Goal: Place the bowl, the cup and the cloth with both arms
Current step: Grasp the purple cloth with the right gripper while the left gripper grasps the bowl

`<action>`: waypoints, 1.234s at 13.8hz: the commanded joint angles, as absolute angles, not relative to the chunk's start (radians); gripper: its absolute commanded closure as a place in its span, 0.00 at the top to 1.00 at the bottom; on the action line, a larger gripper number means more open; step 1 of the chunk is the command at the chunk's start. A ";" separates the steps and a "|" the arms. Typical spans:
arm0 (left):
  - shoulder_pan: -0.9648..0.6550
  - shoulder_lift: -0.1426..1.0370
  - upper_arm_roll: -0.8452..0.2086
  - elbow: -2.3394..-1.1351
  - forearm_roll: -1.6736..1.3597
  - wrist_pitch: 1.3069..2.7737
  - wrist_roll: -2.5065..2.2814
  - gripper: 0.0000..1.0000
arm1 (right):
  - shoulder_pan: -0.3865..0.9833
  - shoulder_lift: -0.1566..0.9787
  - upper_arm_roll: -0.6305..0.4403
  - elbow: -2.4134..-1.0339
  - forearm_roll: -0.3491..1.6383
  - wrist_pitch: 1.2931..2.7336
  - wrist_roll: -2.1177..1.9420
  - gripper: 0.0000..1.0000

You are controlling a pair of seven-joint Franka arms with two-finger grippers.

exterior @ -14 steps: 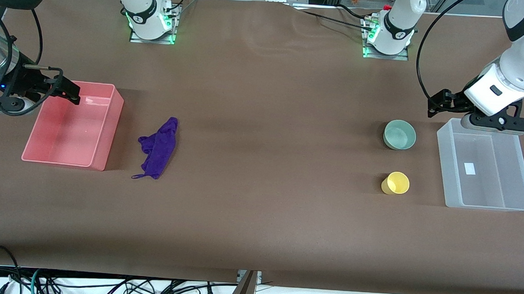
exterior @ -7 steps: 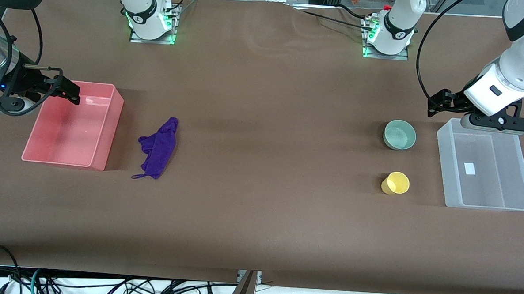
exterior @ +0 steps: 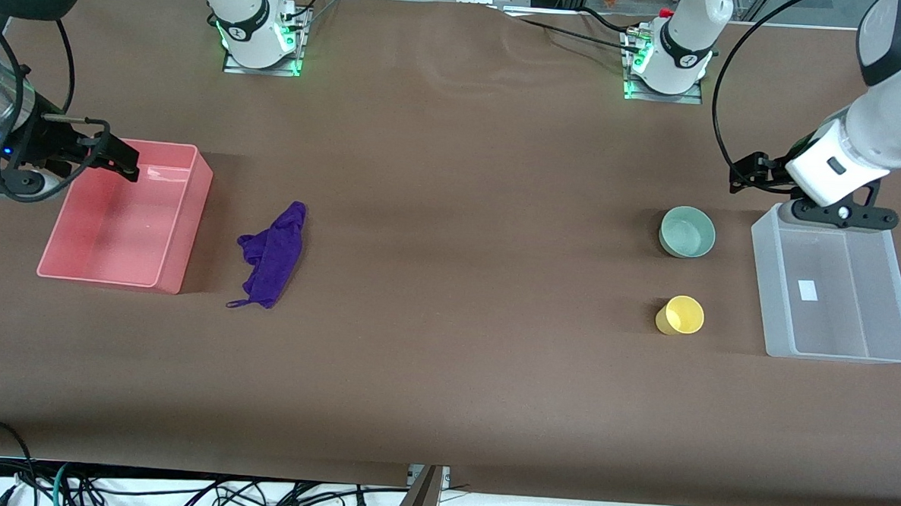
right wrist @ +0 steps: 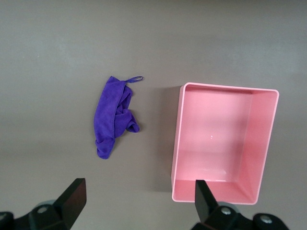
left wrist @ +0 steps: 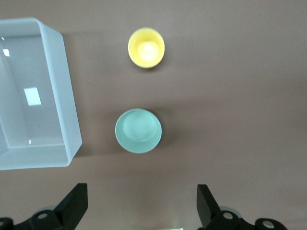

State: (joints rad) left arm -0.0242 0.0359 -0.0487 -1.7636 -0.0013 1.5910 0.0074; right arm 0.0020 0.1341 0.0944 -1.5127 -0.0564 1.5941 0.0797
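Observation:
The mint-green bowl [exterior: 687, 232] stands upright on the table toward the left arm's end. The yellow cup [exterior: 680, 315] stands nearer to the front camera than the bowl. The purple cloth [exterior: 272, 254] lies crumpled beside the pink bin. My left gripper [exterior: 750, 173] is open and empty, in the air over the table by the clear bin's corner. In the left wrist view the left gripper [left wrist: 141, 206] has the bowl [left wrist: 138, 130] and cup [left wrist: 146, 47] ahead of it. My right gripper [exterior: 116, 158] is open and empty over the pink bin's edge. The right wrist view shows that gripper [right wrist: 139, 199] and the cloth [right wrist: 114, 117].
An empty pink bin [exterior: 121, 223] sits at the right arm's end of the table, also in the right wrist view [right wrist: 220, 143]. An empty clear plastic bin [exterior: 836, 300] sits at the left arm's end, also in the left wrist view [left wrist: 33, 96]. Brown tabletop lies between them.
My left arm has shifted slightly toward the bowl. The right arm has barely moved. The bowl, cup and cloth have not moved.

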 commanded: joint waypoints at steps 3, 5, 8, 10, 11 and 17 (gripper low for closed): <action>0.072 0.188 -0.046 -1.766 -0.011 1.616 0.321 1.00 | -0.002 0.215 0.104 -1.713 -0.051 1.820 0.095 1.00; 0.083 0.236 -0.046 -1.802 0.011 1.702 0.487 1.00 | -0.002 0.259 0.136 -1.837 -0.049 2.021 0.103 1.00; 0.084 0.236 -0.048 -1.978 0.026 1.926 0.609 1.00 | 0.021 0.368 0.153 -1.965 -0.048 2.308 0.110 1.00; 0.084 0.242 -0.048 -2.107 0.037 2.111 0.693 1.00 | 0.052 0.444 0.153 -2.000 -0.048 2.445 0.112 1.00; 0.086 0.244 -0.048 -2.175 0.041 2.206 0.737 1.00 | 0.058 0.465 0.153 -2.014 -0.048 2.488 0.112 1.00; 0.084 0.347 -0.049 -2.273 0.057 2.436 0.797 0.68 | 0.069 0.525 0.153 -2.036 -0.049 2.554 0.095 0.34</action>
State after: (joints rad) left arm 0.0852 0.3294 -0.0486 -2.2803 0.0279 2.4079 0.7594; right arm 0.0696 0.5235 0.1504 -2.0178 -0.0551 2.5255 0.1057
